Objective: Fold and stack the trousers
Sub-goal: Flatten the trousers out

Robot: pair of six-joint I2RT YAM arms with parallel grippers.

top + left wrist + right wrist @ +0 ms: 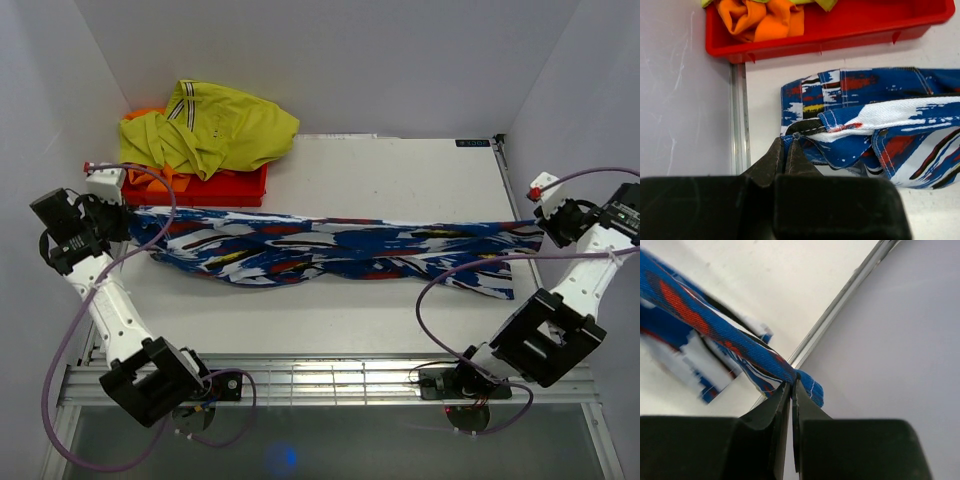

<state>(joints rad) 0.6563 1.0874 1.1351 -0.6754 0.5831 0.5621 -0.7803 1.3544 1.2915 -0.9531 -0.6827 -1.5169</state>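
The trousers [330,250] stretch between left jaws and right jaws, each clamped on an end.

Trousers [330,250] stretch left to right across the middle of the surface [400,180]. Their left end is pinched in the left claw [789,143] at the left edge, their right end in the right claw [791,386] at the right edge. A bin [235,188] sits just behind the trousers' left end, in the far left corner, with a heap of clothes [210,130] in it.
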